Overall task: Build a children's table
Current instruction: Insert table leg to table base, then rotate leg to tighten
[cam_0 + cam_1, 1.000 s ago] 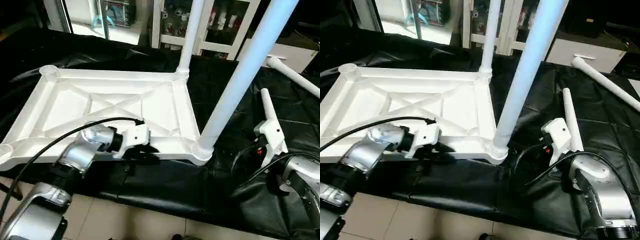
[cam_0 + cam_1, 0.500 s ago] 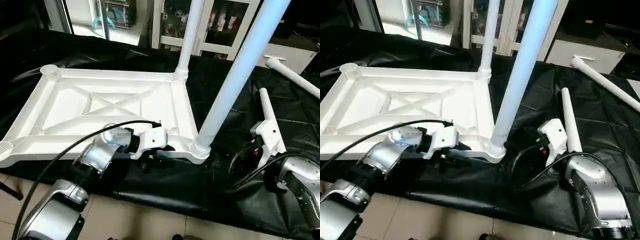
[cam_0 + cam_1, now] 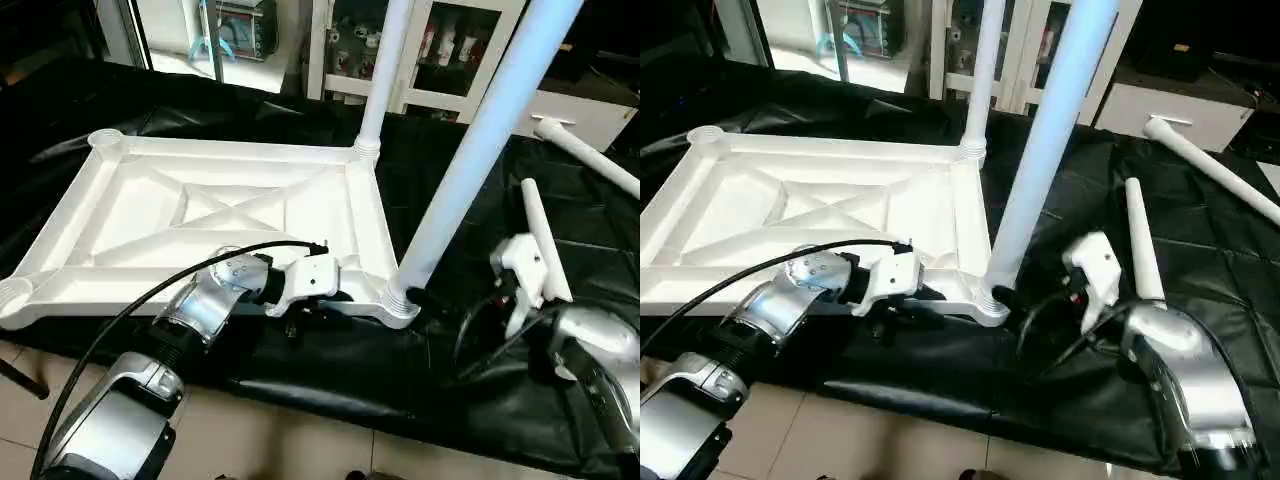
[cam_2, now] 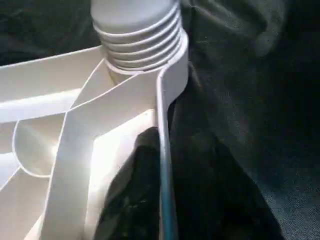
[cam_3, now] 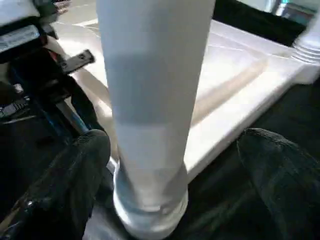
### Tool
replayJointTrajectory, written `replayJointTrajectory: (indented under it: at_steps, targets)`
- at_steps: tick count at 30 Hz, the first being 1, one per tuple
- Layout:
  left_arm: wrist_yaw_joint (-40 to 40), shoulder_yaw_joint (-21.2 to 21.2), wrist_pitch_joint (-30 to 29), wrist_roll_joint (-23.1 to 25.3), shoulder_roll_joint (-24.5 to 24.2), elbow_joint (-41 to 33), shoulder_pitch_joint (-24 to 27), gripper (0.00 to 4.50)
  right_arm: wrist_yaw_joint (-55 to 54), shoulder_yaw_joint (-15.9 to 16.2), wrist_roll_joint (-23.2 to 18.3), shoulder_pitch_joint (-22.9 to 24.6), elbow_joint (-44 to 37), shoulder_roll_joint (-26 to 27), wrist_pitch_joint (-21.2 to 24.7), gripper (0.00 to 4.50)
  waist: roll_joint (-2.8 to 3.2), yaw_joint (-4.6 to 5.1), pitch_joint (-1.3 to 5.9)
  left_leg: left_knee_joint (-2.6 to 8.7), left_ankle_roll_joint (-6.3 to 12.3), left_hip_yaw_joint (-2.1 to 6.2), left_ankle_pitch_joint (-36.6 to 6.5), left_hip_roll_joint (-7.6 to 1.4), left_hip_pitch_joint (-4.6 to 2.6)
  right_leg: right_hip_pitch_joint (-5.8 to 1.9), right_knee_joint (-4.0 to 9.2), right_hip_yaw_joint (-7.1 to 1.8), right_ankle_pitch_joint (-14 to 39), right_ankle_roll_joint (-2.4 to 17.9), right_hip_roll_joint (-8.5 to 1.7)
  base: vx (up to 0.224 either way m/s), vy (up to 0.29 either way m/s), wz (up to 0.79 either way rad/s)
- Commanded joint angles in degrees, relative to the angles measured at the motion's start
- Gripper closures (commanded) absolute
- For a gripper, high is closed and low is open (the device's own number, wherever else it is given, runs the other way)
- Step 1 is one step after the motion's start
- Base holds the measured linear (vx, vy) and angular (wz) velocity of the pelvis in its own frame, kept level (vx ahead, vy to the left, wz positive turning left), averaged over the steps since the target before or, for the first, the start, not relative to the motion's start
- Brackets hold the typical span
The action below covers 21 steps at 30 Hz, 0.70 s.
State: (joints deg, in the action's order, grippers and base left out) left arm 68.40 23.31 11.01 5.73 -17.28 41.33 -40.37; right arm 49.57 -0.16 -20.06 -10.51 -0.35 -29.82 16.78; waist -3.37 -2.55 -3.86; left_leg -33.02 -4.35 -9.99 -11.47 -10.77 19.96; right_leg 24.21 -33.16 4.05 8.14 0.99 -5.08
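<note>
Tabletop [image 3: 230, 215] lying ribs-up, two legs standing in its corner sockets.
My left gripper [image 3: 335, 293] is clamping the tabletop's near rim; my right gripper [image 5: 165, 165] is straddling the near leg [image 3: 470, 160], fingers apart.

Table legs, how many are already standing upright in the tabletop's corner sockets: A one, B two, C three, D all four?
B: two legs stand in the tabletop, the near leg and the far leg; two more lie loose on the black sheet.

You have one upturned tabletop [image 3: 230, 215], two legs [image 3: 478, 150] standing in its corner sockets, and two more legs [image 3: 535, 235] lying loose on the black sheet [image 3: 330, 365].
</note>
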Motion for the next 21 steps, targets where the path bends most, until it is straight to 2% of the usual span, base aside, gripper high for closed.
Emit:
replayJointTrajectory:
  at_steps: [1,2,5,6,8,9,10,12,13,17,18,20,21]
  targets:
    - [2.6,1.4,-0.2,0.9,-0.5,1.2,0.9,3.68,2.0,1.0,0.5,-1.2,1.2,-0.5,-1.2,0.0,0.18,-0.39,3.73,3.58,4.58,0.27,-10.6,-2.35,0.09,-3.46,3.37,-2.43,14.1,12.3,-3.15,0.0,0.0,0.0]
    - [2.8,1.5,0.0,1.0,-0.6,1.3,1.0,3.77,2.5,1.2,0.5,-1.6,1.4,-0.7,-1.4,0.0,-0.27,-0.52,4.0,3.43,4.72,0.19,-10.0,-2.39,0.05,-3.61,3.2,-2.46,12.9,12.6,-3.17,0.0,0.0,0.0]
    - [3.3,1.6,0.0,0.9,-0.9,1.1,1.3,4.0,3.4,1.4,0.4,-2.5,1.8,-1.1,-1.5,0.0,0.09,-0.89,3.97,3.44,5.08,0.2,-8.7,-2.49,-0.01,-3.61,2.76,-2.49,10.4,13.5,-3.2,0.0,0.0,0.0]
    - [3.9,1.8,0.2,0.9,-1.2,0.8,1.6,4.0,4.6,1.7,0.2,-3.1,1.9,-1.4,-1.5,0.0,0.58,-1.02,3.91,3.47,5.0,0.24,-8.8,-2.49,-0.06,-3.6,2.73,-2.5,10.2,13.7,-3.23,0.0,0.0,0.0]
    - [4.2,1.8,0.6,0.8,-1.4,0.6,1.8,4.23,5.8,2.2,0.3,-3.3,1.8,-1.8,-1.8,0.0,0.45,-1.1,3.82,3.52,4.77,0.17,-9.8,-2.48,-0.13,-3.69,2.9,-2.5,10.6,13.7,-3.25,0.0,0.0,0.0]
    - [4.5,1.8,0.8,0.7,-1.7,0.3,1.9,4.29,7.2,2.8,0.5,-3.4,1.9,-2.5,-2.0,0.0,0.8,-1.19,3.75,3.55,4.57,0.17,-10.3,-2.48,-0.22,-3.62,2.96,-2.54,10.9,13.7,-3.26,0.0,0.0,0.0]
    - [4.5,1.8,0.8,0.7,-1.7,0.3,1.9,4.35,7.2,2.8,0.5,-3.4,1.9,-2.5,-2.0,0.0,0.55,-1.2,3.81,3.56,4.32,0.17,-10.9,-2.48,-0.23,-3.73,3.02,-2.5,11.4,13.6,-3.21,0.0,0.0,0.0]
    - [4.9,2.0,1.5,0.8,-1.9,0.5,1.8,4.48,9.1,3.7,0.9,-3.6,2.5,-3.4,-2.6,0.0,1.13,-1.23,3.72,3.65,3.89,0.27,-11.5,-2.44,-0.12,-3.79,3.05,-2.52,11.8,13.4,-3.25,0.0,0.0,0.0]
    - [5.2,2.0,1.7,0.7,-2.0,0.5,1.8,4.48,10.0,4.2,1.2,-3.7,2.8,-3.7,-3.0,0.0,0.88,-1.14,3.78,3.6,3.78,0.23,-11.8,-2.45,-0.17,-3.78,3.11,-2.49,11.9,13.4,-3.19,0.0,0.0,0.0]
    - [6.0,2.2,2.2,0.8,-2.3,0.4,1.7,4.48,12.1,5.4,2.1,-4.4,4.0,-4.2,-3.9,0.0,0.75,-1.09,4.01,3.4,4.54,0.21,-9.7,-2.35,0.1,-3.98,2.84,-2.5,10.5,13.7,-3.22,0.0,0.0,0.0]
    - [6.3,2.4,2.4,1.0,-2.6,0.2,1.8,4.48,12.7,6.3,2.8,-5.1,5.1,-4.0,-4.5,0.0,0.5,-1.08,4.04,3.36,4.84,0.21,-9.2,-2.39,0.1,-3.95,2.74,-2.46,10.2,13.9,-3.26,0.0,0.0,0.0]
    - [6.5,2.5,2.4,1.0,-2.7,0.1,1.8,4.48,13.0,6.7,3.1,-5.4,5.7,-3.9,-4.8,0.0,0.63,-0.98,3.97,3.39,4.9,0.19,-9.4,-2.37,0.08,-3.87,2.77,-2.42,10.8,14.1,-3.22,0.0,0.0,0.0]
    - [6.5,2.5,2.4,1.1,-2.8,0.1,1.8,4.48,13.5,7.2,3.3,-5.9,6.4,-3.8,-5.1,0.0,0.22,-0.96,3.94,3.36,5.01,0.12,-9.5,-2.39,0.07,-3.84,2.85,-2.46,11.0,14.0,-3.22,0.0,0.0,0.0]
